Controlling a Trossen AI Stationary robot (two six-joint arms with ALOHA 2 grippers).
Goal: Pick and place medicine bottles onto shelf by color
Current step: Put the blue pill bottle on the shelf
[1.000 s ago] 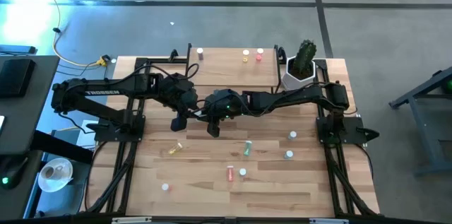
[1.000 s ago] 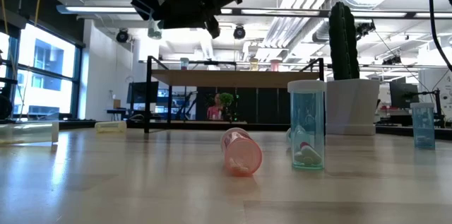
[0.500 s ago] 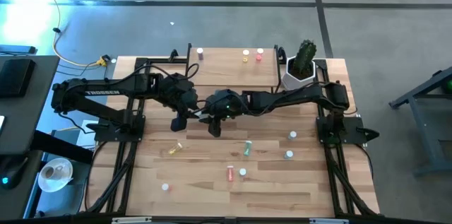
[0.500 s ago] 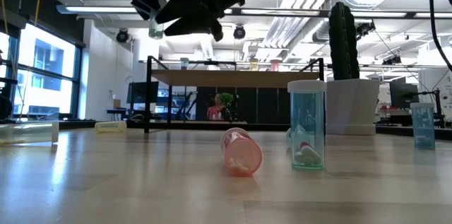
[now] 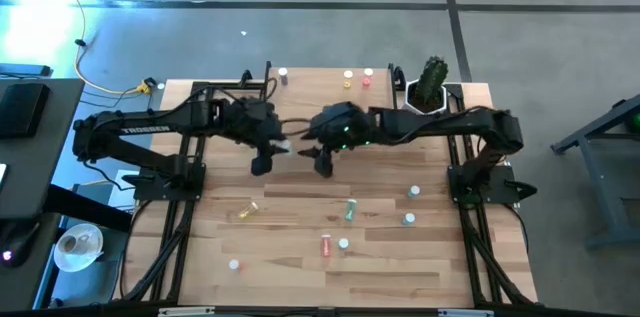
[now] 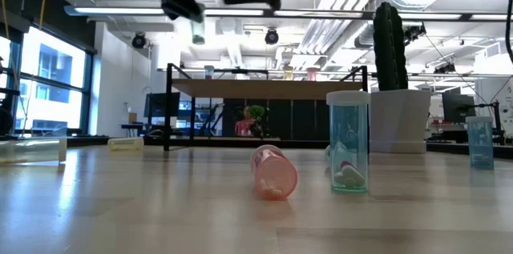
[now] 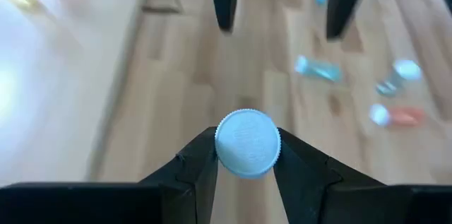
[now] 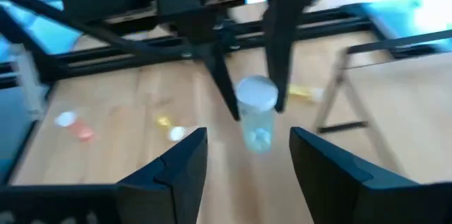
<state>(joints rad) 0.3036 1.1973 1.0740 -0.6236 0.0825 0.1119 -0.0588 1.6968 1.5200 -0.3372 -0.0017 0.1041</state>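
My left gripper (image 7: pixel 246 155) is shut on a small clear medicine bottle with a pale blue cap (image 7: pixel 246 143), high above the table's middle (image 5: pixel 283 145). The right wrist view shows the same bottle (image 8: pixel 256 114) hanging between the left fingers. My right gripper (image 8: pixel 247 159) stands open just to the bottle's right (image 5: pixel 320 160), with nothing between its fingers. The shelf (image 5: pixel 330 99) stands at the far edge with a dark, a yellow and a red bottle on it. Several more bottles lie or stand on the tabletop (image 5: pixel 350 209). My left gripper pinches the bottle at its cap end (image 7: pixel 246 143), one fingertip (image 7: pixel 205 155) on each side of the cap. The fingers (image 8: pixel 224 93) slant down from the table's left. The bottle hangs cap up below them, clear of the table.
A cactus in a white pot (image 5: pixel 428 92) stands at the far right beside the shelf. Close to the low camera, a pink bottle (image 6: pixel 274 172) lies on its side next to an upright teal one (image 6: pixel 349 142). A yellow bottle (image 5: pixel 248 209) lies toward the left.
My right gripper has come away from the bottle, rising and drawing back toward the table's right and far edge. My left gripper keeps the bottle and has swung it a little toward the shelf.
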